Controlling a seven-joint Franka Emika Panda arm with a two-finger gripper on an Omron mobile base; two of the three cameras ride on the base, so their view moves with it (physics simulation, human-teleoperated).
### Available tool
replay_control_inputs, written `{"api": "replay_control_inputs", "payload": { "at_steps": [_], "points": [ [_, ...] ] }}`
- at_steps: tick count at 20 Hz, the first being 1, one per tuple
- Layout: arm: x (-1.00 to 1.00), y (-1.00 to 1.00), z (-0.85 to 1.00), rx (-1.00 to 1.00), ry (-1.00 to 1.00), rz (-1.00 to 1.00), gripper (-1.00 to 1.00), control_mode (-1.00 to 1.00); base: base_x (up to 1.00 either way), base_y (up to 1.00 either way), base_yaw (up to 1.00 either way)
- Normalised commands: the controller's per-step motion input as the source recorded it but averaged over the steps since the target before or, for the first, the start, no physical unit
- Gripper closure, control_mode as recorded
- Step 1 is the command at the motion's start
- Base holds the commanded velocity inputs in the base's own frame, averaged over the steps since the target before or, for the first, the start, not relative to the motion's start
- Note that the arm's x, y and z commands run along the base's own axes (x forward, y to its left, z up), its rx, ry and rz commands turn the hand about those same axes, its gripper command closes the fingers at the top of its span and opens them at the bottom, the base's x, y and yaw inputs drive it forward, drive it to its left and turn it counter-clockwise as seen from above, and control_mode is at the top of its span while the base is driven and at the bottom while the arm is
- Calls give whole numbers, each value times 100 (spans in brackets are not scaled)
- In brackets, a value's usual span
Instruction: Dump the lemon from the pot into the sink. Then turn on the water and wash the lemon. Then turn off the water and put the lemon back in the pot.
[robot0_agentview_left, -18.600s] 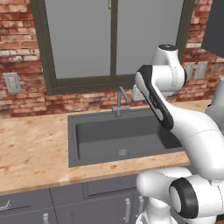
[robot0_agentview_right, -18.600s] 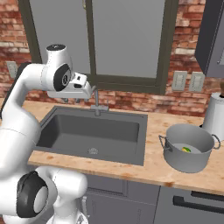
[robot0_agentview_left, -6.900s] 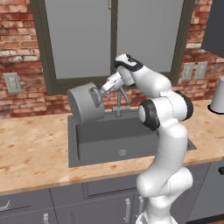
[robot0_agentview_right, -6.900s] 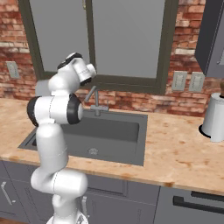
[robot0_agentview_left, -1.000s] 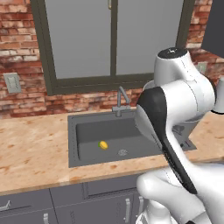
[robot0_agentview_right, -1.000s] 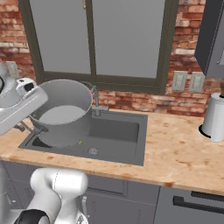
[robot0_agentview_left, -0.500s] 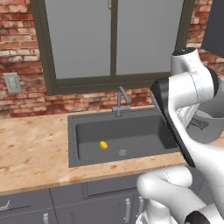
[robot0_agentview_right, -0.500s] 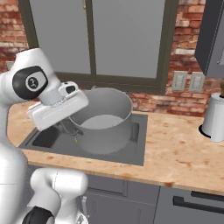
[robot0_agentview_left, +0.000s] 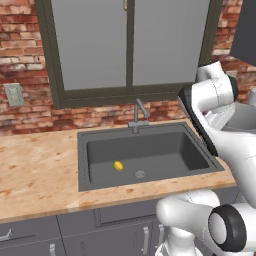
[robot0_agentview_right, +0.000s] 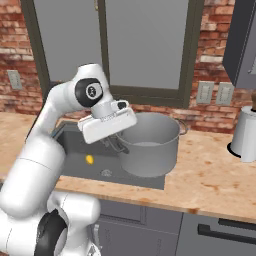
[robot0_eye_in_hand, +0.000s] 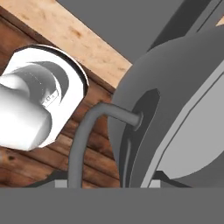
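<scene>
Pale vessel (robot0_agentview_right: 245, 134) on wood counter (robot0_agentview_right: 215, 185); brick wall (robot0_agentview_left: 30, 115) behind.

The lemon (robot0_agentview_left: 118, 165) is rendered bright yellow against the dark grey sink (robot0_agentview_left: 195, 152), whose drain (robot0_agentview_left: 140, 174) is shown in silver. The pot (robot0_agentview_right: 149, 144) is finished in matte grey with a paler grey interior, and the tap (robot0_agentview_left: 139, 113) is grey metal. The tabletop (robot0_agentview_left: 35, 170) is patterned in mottled tan and cream, backed by a red-brown brick wall (robot0_agentview_left: 20, 50).
</scene>
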Motion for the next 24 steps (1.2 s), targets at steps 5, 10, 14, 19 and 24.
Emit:
{"api": "replay_control_inputs", "payload": {
  "at_steps": [5, 10, 14, 19, 24],
  "points": [
    [79, -58, -55, 0, 5, -8, 100, -100, 0, 0, 0],
    [62, -61, -54, 0, 0, -7, 100, -100, 0, 0, 0],
    [52, -57, -54, 0, -1, -5, 100, -100, 0, 0, 0],
    [54, -51, -51, 0, -4, -4, 100, -100, 0, 0, 0],
    [62, -48, -44, 0, -3, -5, 100, -100, 0, 0, 0]
  ]
}}
